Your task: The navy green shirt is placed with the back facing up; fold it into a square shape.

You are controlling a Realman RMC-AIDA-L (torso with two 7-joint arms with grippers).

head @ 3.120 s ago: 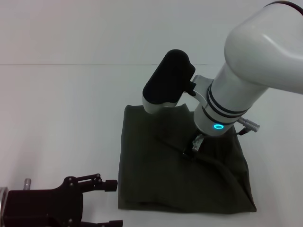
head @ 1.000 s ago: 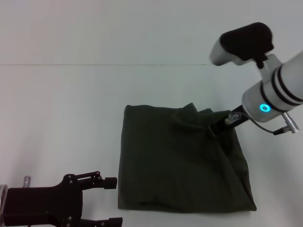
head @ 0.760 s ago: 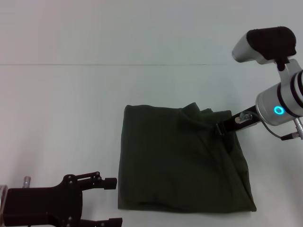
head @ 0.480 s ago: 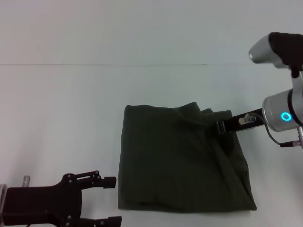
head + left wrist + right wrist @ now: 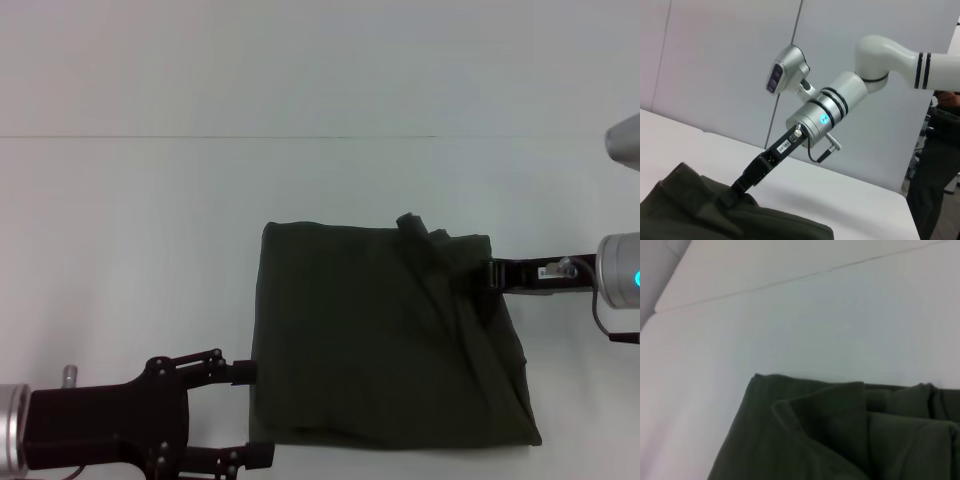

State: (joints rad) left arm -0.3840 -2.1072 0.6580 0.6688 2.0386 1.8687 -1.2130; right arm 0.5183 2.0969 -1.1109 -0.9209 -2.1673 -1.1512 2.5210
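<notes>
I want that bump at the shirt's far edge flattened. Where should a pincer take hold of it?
Grip the raised fold at the shirt's far edge, coming from the right side, where the right pincer is at the cloth. That fold stands proud of the flat layers, so probably it alone gets pinched.

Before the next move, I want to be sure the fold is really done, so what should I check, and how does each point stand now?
1. Shirt folded into a rough square: ok, four sides show in the head view.
2. Top layer flat: not ok, a fabric bump stands up at the far edge.
3. Right end effector clear of the shirt: not ok, its tip is at the shirt's right edge, over the cloth.
4. Right end effector released: cannot tell, the tip is hidden against the fabric.
5. Left end effector clear: ok, open beside the shirt's near left corner.
</notes>
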